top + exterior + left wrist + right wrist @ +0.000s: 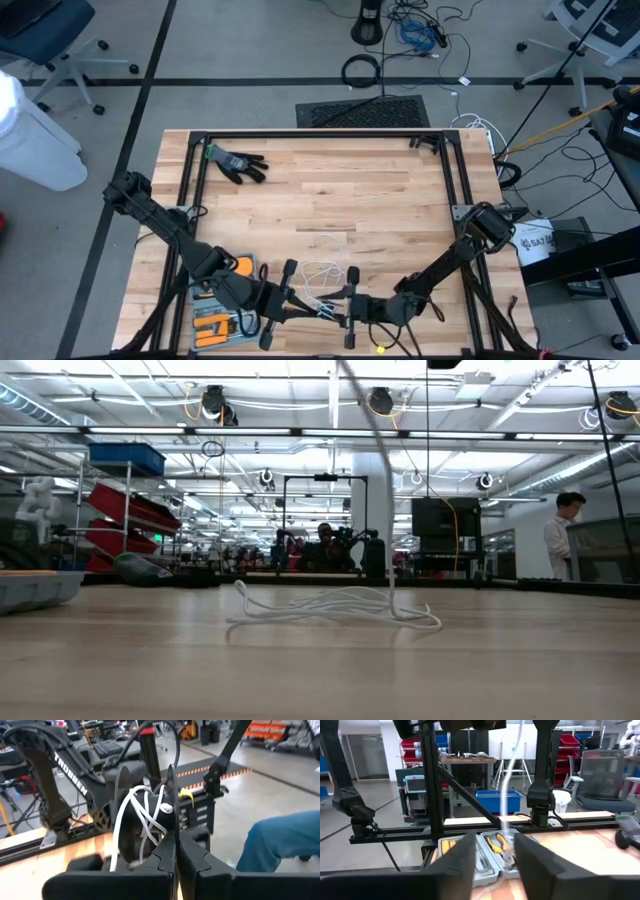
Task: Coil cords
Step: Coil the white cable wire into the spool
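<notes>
The thin white cord (pixel 322 268) lies in loose loops on the wooden table near its front edge (pixel 330 605). One strand (pixel 372 430) rises from the pile toward my grippers. My left gripper (pixel 176 842) is shut on part of the cord above the table's near edge (pixel 312 303). My right gripper (pixel 338 310) faces it from the right. Its fingers (pixel 495 855) stand open, and the rising strand (pixel 506 815) runs through the gap between them. Whether it touches them I cannot tell. My left gripper pinches the thin white cord between its two shut fingers. The fingers lie about level, pointing toward the table's right. The held part of the cord is lifted clear of the table, with white turns (pixel 145 820) crossing loosely in front of my right gripper.
A black glove (pixel 238 163) lies at the far left of the table. An open case of orange-handled tools (pixel 220 320) sits at the near left, under my left arm. Black frame rails (pixel 320 135) border the table. A person's blue-clad leg (pixel 280 840) shows beyond the near edge.
</notes>
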